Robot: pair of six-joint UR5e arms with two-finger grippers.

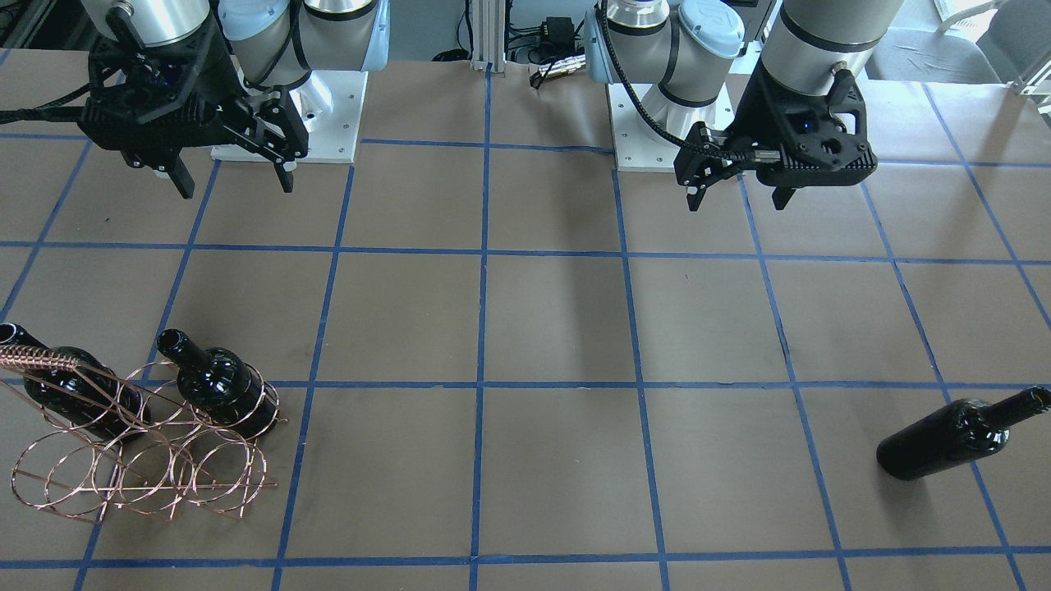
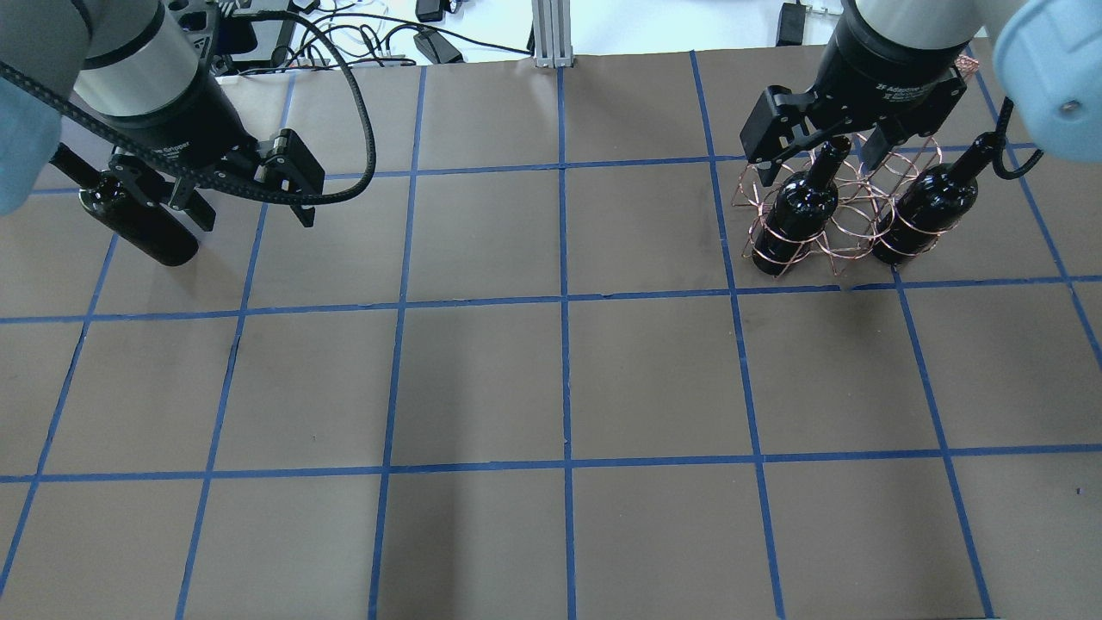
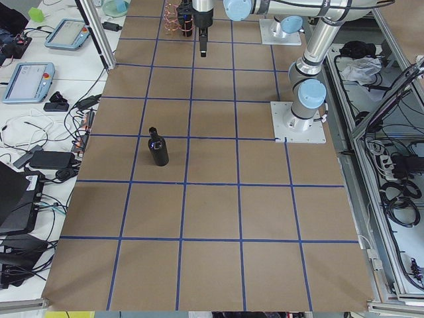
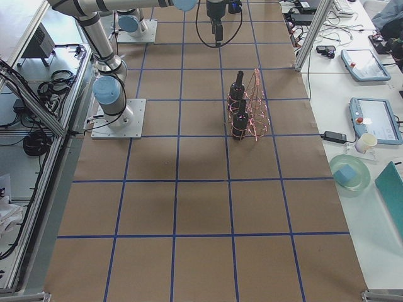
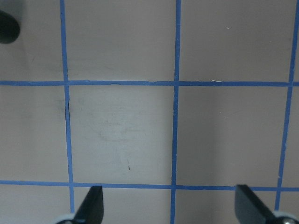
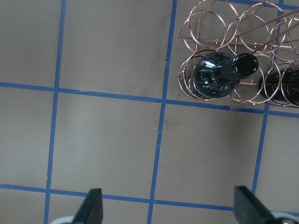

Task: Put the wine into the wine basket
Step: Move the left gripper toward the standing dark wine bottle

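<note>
The copper wire wine basket [image 1: 139,460] stands at the table's far side on my right; it also shows in the overhead view [image 2: 848,224]. Two black wine bottles stand neck-up in its rings [image 1: 223,386] [image 1: 74,398]. A third black wine bottle [image 1: 952,439] stands alone on the table on my left, seen upright in the exterior left view [image 3: 158,150]. My left gripper [image 1: 736,203] is open and empty, high above the table. In the overhead view it [image 2: 256,220] partly covers the loose bottle [image 2: 142,228]. My right gripper [image 1: 237,190] is open and empty, high above the table, short of the basket.
Brown paper with a blue tape grid covers the table [image 1: 525,328]. The arm bases [image 1: 287,123] [image 1: 657,131] sit at the robot side. Tablets, a bowl and cables lie on a bench beyond the table's far side.
</note>
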